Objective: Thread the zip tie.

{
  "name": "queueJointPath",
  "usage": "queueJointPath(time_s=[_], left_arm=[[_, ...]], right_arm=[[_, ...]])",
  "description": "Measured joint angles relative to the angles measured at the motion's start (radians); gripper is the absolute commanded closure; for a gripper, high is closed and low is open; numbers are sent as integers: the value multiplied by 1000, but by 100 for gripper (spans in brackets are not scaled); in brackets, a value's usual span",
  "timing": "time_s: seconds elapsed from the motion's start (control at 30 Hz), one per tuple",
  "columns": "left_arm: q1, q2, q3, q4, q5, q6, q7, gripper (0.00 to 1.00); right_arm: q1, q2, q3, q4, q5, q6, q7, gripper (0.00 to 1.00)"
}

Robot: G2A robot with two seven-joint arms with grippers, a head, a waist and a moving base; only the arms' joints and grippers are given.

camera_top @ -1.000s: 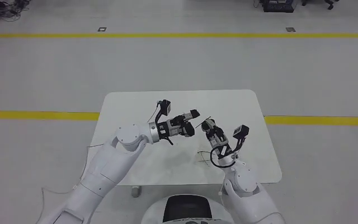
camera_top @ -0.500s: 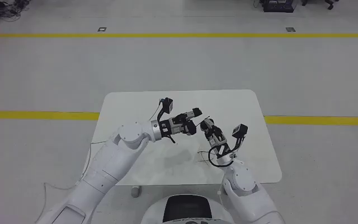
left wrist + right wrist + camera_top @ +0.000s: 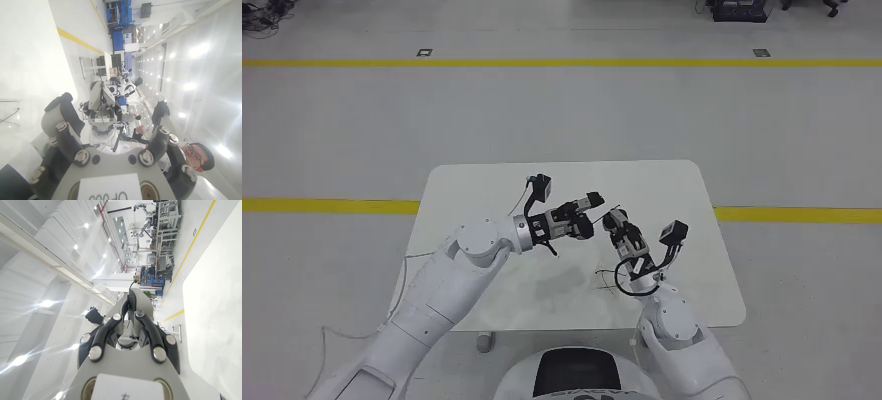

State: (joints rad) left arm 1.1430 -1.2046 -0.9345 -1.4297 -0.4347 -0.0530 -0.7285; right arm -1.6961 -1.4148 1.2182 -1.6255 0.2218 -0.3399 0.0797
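My right gripper (image 3: 130, 293) is shut on a thin black zip tie (image 3: 131, 303), whose end sticks out past the fingertips. It hangs above the middle of the white table (image 3: 492, 190). My left gripper (image 3: 111, 103) is open, with nothing between its fingers. It faces the right gripper (image 3: 101, 94), which appears in the gap between the left fingers with the zip tie (image 3: 102, 92) along it. In the top view the left gripper (image 3: 590, 207) and the right gripper (image 3: 614, 217) sit close together, tip to tip.
Thin black strands (image 3: 602, 275) lie on the table near its front, also seen as strands (image 3: 9, 114) in the left wrist view. The table's rounded edge (image 3: 186, 321) runs beside the right gripper. A person shows in the left wrist view.
My left gripper has edged a little to the right and farther back, closer to the right gripper. The right gripper has shifted only slightly and keeps its hold.
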Motion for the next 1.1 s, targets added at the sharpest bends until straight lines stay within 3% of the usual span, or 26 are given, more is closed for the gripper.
queueJointPath(time_s=[0.07, 0.1, 0.13, 0.4, 0.5, 1.1], left_arm=[[0, 1, 0, -1, 3, 0, 4, 0], [-1, 2, 0, -2, 14, -3, 8, 13], [-2, 2, 1, -3, 27, -6, 13, 18], [3, 3, 7, -6, 18, -9, 17, 38], [1, 2, 11, -3, 14, -8, 17, 51], [-7, 5, 17, 12, 2, 3, 14, 71]], right_arm=[[-2, -1, 2, -6, -12, 0, -20, 100], [-4, -2, 3, -9, -20, 0, -32, 100], [-5, -2, 4, -11, -27, 0, -41, 100], [-9, -6, 5, -9, -48, 0, -53, 100], [-6, -9, 1, -2, -52, 0, -52, 100], [9, -24, -4, 13, -96, 0, -111, 100]])
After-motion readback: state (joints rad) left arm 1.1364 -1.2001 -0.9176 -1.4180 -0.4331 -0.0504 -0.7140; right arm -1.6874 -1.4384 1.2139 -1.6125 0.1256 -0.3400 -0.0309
